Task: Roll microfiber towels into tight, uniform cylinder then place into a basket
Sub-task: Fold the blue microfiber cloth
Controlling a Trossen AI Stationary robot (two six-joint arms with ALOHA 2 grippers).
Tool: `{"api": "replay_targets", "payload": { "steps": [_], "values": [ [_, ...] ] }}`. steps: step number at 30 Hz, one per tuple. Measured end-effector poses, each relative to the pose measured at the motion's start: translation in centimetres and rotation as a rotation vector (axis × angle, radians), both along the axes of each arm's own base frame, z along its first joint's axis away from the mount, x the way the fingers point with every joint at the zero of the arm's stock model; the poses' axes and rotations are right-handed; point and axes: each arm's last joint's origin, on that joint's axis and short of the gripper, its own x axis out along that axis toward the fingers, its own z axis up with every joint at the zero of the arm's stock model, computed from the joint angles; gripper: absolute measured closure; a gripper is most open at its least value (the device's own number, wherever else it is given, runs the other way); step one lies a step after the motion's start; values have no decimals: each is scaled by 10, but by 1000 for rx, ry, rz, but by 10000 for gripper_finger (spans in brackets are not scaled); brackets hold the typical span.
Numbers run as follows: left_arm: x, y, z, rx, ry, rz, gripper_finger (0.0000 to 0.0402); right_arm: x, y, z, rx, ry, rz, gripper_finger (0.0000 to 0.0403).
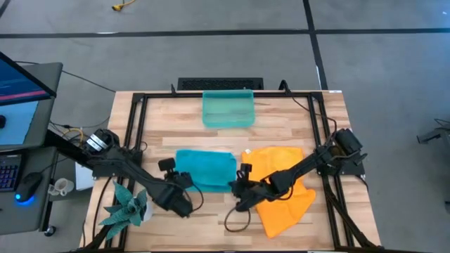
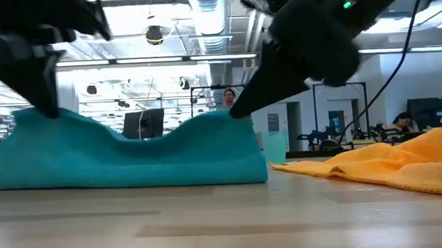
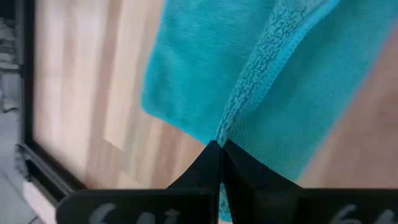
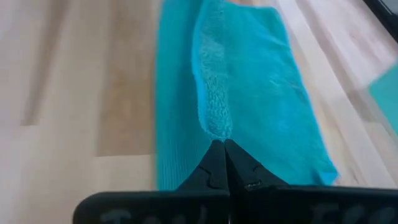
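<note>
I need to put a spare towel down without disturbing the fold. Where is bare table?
Bare wood lies either side of the basket, and at the left edge above the plant figure. The middle is crowded: both hands pinch the teal towel, with the orange towel beside it.

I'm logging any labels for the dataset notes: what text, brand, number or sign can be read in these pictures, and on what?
None can be read.
Left gripper housing: pale marks, cut off by the picture's edge, unreadable.
Right gripper housing: the same, unreadable.
Monitor beside the table: too small to read.
Teal-blue towel, orange towel, basket: no lettering visible.
</note>
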Motion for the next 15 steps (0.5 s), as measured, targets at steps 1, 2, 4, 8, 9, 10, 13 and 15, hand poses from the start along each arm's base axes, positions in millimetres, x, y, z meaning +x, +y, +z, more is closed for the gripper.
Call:
{"api": "replay_targets", "payload": {
  "steps": [1, 2, 4, 8, 9, 10, 13, 15],
  "values": [
    [2, 4, 0, 10, 4, -1, 402, 1, -5, -1, 2, 6, -18, 403],
    [4, 7, 0, 18, 4, 0, 402, 2, -9, -1, 6, 12, -35, 403],
    [9, 16, 1, 36, 1, 13, 402, 4, -16, -2, 10, 21, -64, 403],
    [16, 30, 1, 54, -2, 54, 402, 8, -27, -4, 42, 33, -92, 403],
    [17, 33, 1, 58, 2, 56, 402, 9, -29, -5, 40, 40, -97, 403],
    [19, 36, 1, 59, 9, 58, 402, 9, -31, -7, 37, 50, -104, 403],
    [22, 46, 1, 62, 17, 83, 401, 9, -38, -11, 53, 72, -154, 403],
    [25, 52, 1, 63, 18, 105, 401, 8, -43, -12, 57, 80, -195, 403]
  ]
}}
